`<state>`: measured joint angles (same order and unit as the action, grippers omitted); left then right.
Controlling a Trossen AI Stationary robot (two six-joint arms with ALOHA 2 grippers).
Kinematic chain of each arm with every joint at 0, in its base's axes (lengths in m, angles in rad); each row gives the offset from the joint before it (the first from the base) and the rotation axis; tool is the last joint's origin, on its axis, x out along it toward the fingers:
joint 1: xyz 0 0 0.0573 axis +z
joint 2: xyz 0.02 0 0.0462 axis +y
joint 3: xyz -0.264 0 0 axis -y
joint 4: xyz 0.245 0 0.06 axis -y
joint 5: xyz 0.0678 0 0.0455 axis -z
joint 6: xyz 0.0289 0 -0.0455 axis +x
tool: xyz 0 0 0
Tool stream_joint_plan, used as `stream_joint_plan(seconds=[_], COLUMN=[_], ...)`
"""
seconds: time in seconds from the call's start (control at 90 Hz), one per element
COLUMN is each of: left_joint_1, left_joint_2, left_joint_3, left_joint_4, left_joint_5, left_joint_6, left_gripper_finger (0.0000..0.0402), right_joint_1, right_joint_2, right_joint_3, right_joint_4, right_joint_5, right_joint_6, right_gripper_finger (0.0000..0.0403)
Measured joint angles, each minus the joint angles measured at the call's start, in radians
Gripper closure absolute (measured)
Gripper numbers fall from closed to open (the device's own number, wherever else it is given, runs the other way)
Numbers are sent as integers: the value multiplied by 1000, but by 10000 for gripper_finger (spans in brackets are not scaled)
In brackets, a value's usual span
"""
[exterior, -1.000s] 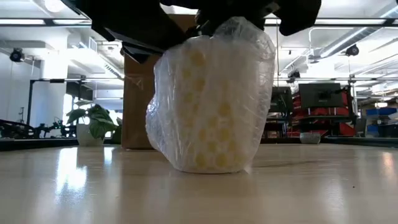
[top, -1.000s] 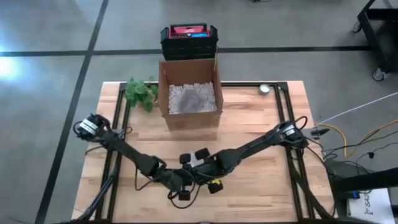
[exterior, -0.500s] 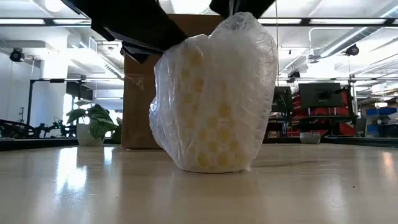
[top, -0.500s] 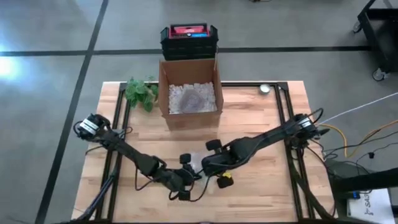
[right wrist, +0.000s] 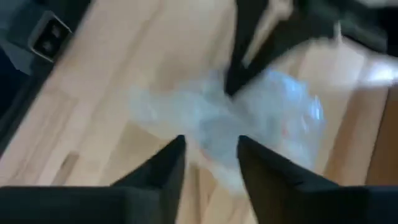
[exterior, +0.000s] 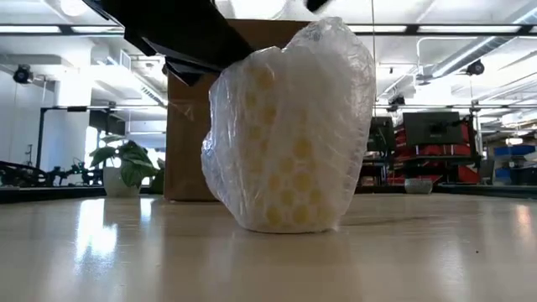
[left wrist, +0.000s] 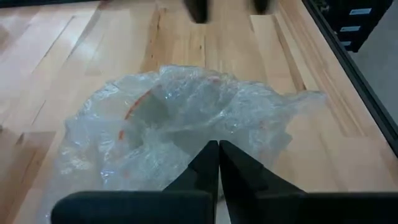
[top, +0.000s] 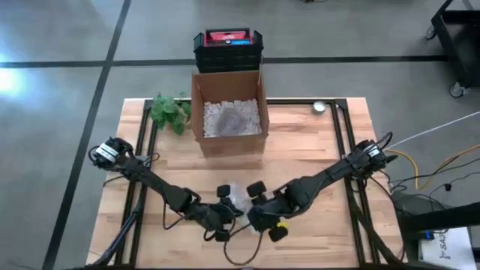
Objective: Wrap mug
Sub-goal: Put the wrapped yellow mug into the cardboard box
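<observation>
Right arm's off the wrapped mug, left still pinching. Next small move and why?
Probably bring the right gripper, open and apart from the bundle, back onto the loose bubble wrap at the top and press it down. The left gripper is shut on the wrap, holding the mug upright on the table, so it can anchor.

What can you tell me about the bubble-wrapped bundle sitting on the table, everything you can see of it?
The bubble-wrapped bundle is a tall, lumpy mound of clear bubble wrap, with a pale yellowish shape showing through it. It stands upright on the wooden table, near the front middle, in front of the cardboard box. The left end effector is shut on a fold of the wrap. The right end effector hovers open beside it, apart from it.
</observation>
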<state>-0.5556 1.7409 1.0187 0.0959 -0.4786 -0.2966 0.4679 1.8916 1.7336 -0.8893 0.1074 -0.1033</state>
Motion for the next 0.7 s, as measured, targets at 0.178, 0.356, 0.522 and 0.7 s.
stream_joint_plan(seconds=[0.178,0.356,0.522,0.7], left_joint_1=[0,0,0,-10], left_joint_2=[0,0,-9,-41], left_joint_3=[0,0,0,30], left_joint_4=[1,2,1,-37], left_joint_5=[0,0,2,6], left_joint_6=[0,-3,-4,-1], left_gripper_finger=[402,402,402,402], right_joint_1=[1,-2,-1,-2], right_joint_2=[58,136,189,209], right_joint_3=[-4,-4,-3,-1], right_joint_4=[19,38,43,42], right_joint_5=[24,27,29,35], right_joint_6=[8,9,-10,-14], right_gripper_finger=[161,147,183,302])
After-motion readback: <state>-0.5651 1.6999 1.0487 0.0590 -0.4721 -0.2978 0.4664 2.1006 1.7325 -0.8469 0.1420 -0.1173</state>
